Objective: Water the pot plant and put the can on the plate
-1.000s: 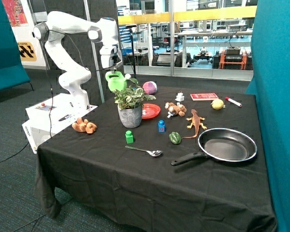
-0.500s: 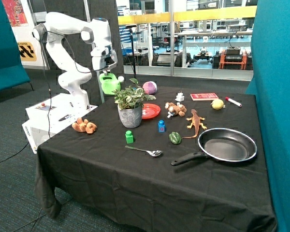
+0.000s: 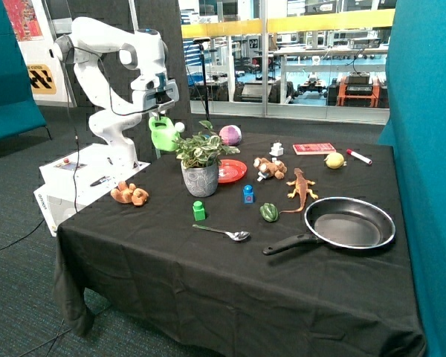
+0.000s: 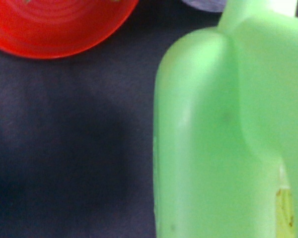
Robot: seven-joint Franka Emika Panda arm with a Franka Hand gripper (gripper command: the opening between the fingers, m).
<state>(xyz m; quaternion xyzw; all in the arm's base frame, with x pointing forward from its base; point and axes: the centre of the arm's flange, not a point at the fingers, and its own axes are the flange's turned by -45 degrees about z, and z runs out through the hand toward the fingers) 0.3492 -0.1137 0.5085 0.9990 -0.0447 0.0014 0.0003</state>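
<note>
The pot plant (image 3: 201, 160) stands upright on the black cloth. The red-orange plate (image 3: 233, 172) lies just behind it and holds nothing. My gripper (image 3: 162, 119) is shut on the bright green can (image 3: 163, 134), holding it in the air beside the plant, over the table's back corner near the robot base. The can's white-tipped spout points toward the leaves. In the wrist view the can (image 4: 223, 134) fills most of the picture, with part of the plate (image 4: 54, 25) beyond it on the dark cloth.
A black frying pan (image 3: 349, 223), a spoon (image 3: 223, 233), a green block (image 3: 199, 210), a dark green pepper toy (image 3: 269, 212), a blue block (image 3: 248, 194), an orange lizard (image 3: 300, 186), plush toys (image 3: 129, 195) and a pink ball (image 3: 230, 134) lie around the table.
My gripper has carried the can away from above the plant, toward the robot base. The can has gone from tilted toward upright.
</note>
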